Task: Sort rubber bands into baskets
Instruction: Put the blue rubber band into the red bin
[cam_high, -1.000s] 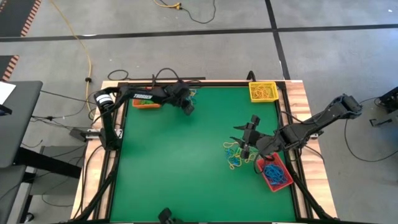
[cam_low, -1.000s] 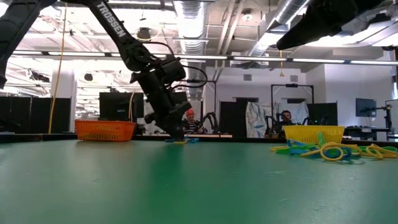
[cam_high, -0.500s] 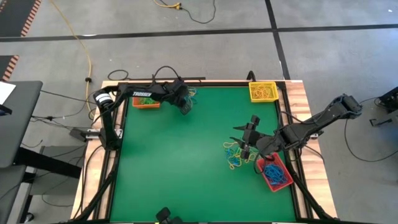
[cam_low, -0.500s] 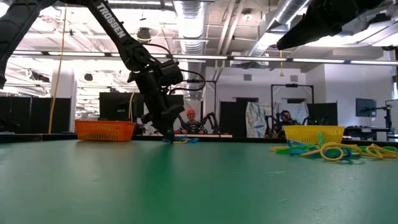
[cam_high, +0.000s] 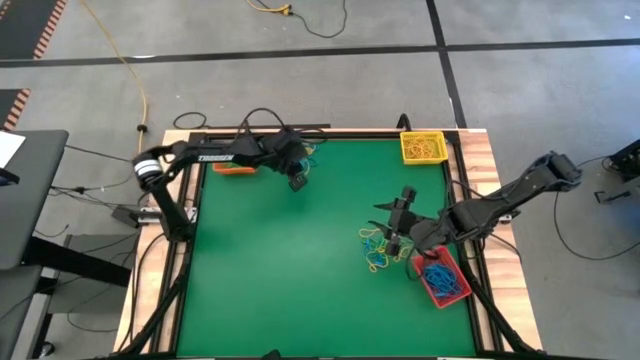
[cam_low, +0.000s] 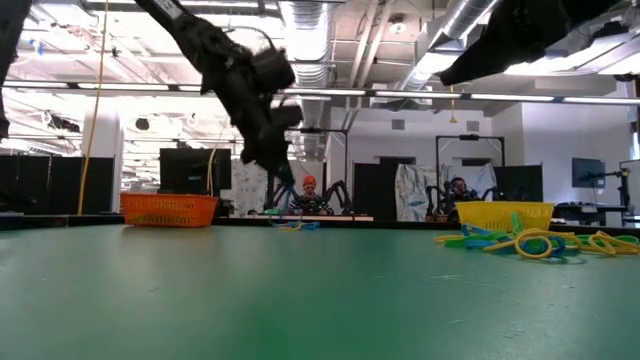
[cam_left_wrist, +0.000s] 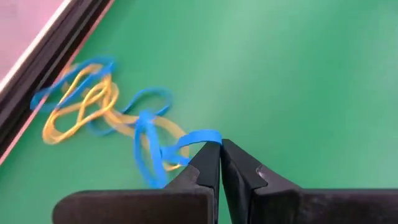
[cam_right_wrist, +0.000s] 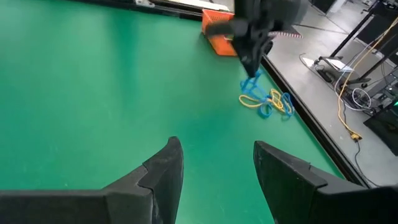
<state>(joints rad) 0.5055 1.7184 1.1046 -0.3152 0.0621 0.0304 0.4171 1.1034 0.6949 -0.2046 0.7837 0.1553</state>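
**Inspector:** Status of the left gripper (cam_left_wrist: 220, 149), please.

**Operator:** Fingers pressed together on a blue rubber band (cam_left_wrist: 189, 142), pinched at the tips. I read this as the pick step. In the wrist view the band trails from the tips to a small tangle of blue and yellow bands (cam_left_wrist: 93, 118) lying beside the table's edge rail. In the overhead view the gripper sits at upper centre-left of the frame, just right of the orange basket (cam_high: 233, 168); in the table-level view it hangs above the cloth, upper left of centre.

**Inspector:** Is the band free of the tangle?

**Operator:** I cannot tell — it appears to run back into the other loops, so a lift may drag them along.

**Inspector:** Right gripper (cam_right_wrist: 212, 163)?

**Operator:** Fingers apart, nothing between them. It waits right of centre in the overhead view, over the larger pile of loose bands (cam_high: 377, 248), next to the red basket (cam_high: 441, 280).

**Inspector:** Where do the baskets stand?

**Operator:** Orange at upper left of the green mat, yellow basket (cam_high: 422, 147) at upper right, red at lower right. The red one holds mostly blue bands, the yellow one yellow bands.

**Inspector:** Next move?

**Operator:** My judgement: raise the blue band slowly until it parts from the yellow loops, then carry it to the red basket — a long reach across the mat. A handover to the right arm may serve better.
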